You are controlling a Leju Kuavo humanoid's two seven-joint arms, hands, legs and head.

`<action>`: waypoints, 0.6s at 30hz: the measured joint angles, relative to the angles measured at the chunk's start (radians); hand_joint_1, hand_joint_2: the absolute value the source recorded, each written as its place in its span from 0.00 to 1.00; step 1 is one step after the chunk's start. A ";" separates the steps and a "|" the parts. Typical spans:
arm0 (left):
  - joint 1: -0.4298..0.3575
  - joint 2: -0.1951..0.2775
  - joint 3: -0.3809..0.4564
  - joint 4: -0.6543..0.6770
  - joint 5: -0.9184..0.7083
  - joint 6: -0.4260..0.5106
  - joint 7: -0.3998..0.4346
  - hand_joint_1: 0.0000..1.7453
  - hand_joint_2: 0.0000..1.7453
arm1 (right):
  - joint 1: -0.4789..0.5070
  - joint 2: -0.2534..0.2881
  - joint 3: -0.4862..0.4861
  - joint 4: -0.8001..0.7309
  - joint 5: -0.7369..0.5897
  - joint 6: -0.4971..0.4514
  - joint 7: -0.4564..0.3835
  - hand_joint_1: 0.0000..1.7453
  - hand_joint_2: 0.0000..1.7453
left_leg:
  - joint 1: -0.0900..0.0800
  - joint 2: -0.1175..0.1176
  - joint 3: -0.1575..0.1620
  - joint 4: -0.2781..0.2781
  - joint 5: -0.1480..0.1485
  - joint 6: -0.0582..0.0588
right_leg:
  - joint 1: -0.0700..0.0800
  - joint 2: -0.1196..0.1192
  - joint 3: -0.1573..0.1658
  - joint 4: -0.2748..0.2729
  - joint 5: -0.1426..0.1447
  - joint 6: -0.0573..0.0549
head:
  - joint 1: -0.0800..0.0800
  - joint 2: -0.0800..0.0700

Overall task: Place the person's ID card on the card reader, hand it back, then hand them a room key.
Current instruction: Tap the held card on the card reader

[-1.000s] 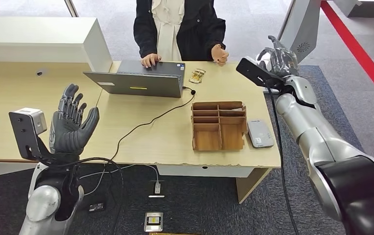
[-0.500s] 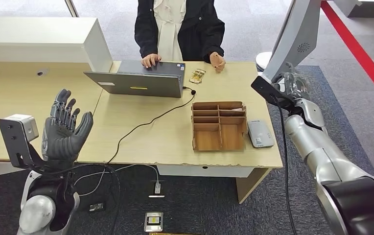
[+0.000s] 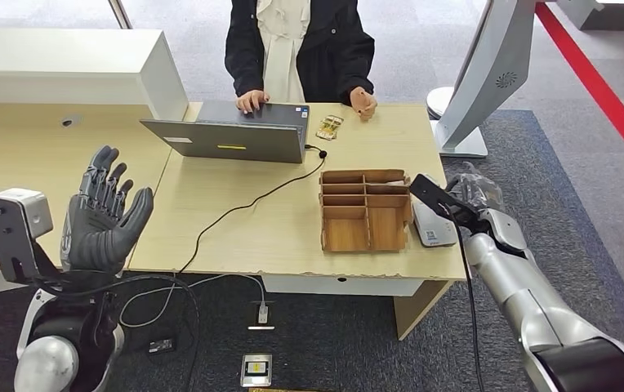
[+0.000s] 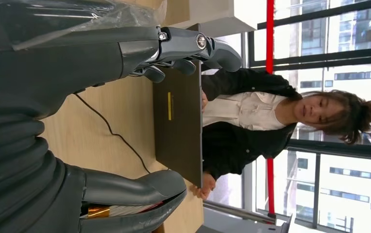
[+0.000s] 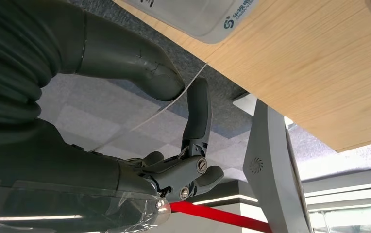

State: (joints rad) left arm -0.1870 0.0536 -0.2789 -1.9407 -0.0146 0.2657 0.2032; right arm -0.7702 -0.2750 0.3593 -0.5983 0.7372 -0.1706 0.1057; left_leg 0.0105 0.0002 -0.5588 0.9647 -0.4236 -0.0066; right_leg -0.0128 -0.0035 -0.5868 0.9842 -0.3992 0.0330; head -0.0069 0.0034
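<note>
ID card (image 5: pixel 195 73) is in the robot's right hand (image 3: pixel 476 189), pinched between the thumb (image 5: pixel 140 68) and one finger (image 5: pixel 198 111). You can really only make it out in the right wrist view, where it's edge-on and looks like a thin pale sliver. In the head view I can't pick out the card itself.

That hand hangs just off the right end of the counter (image 3: pixel 251 233), right beside the white card reader (image 3: pixel 431 224). The card isn't on the reader; it's in the air next to it. The reader lies flat near the counter's right edge, just beside a wooden divided organizer (image 3: pixel 364 210).

Left hand (image 3: pixel 104 219) is up by the counter's front-left side, palm facing inward, fingers spread apart and holding nothing.

Across the counter a person (image 3: pixel 300 45) in a dark jacket over a white shirt stands behind an open laptop (image 3: pixel 227 135). One of their hands is on the laptop, and the other rests loosely curled on the counter. There's a small gold-ish thing (image 3: pixel 329 126) next to the laptop; can't tell what it is. A black cable (image 3: pixel 235 208) runs from the laptop over the front edge. A big white stand (image 3: pixel 480 82) is on the floor past the right end.
</note>
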 joint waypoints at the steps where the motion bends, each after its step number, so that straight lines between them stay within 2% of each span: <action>1: 0.000 0.000 0.000 -0.002 0.000 0.000 0.000 0.00 1.00 | 0.004 0.000 -0.002 -0.006 0.001 0.004 0.000 1.00 1.00 | 0.000 0.000 0.000 0.000 0.000 0.000 | 0.000 0.000 0.000 0.000 0.000 0.000 | 0.000 0.000; 18: -0.026 0.015 -0.001 -0.004 0.012 -0.017 0.000 0.00 1.00 | 0.055 0.027 -0.014 -0.065 0.027 0.050 0.011 1.00 1.00 | 0.000 0.000 0.000 0.000 0.000 0.000 | 0.000 0.000 0.000 0.000 0.000 0.000 | 0.000 0.000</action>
State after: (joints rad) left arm -0.2127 0.0685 -0.2798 -1.9448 -0.0027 0.2485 0.2029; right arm -0.7149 -0.2478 0.3449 -0.6635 0.7645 -0.1210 0.1170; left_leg 0.0104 0.0001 -0.5590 0.9647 -0.4236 -0.0066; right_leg -0.0128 -0.0035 -0.5869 0.9842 -0.3993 0.0331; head -0.0069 0.0034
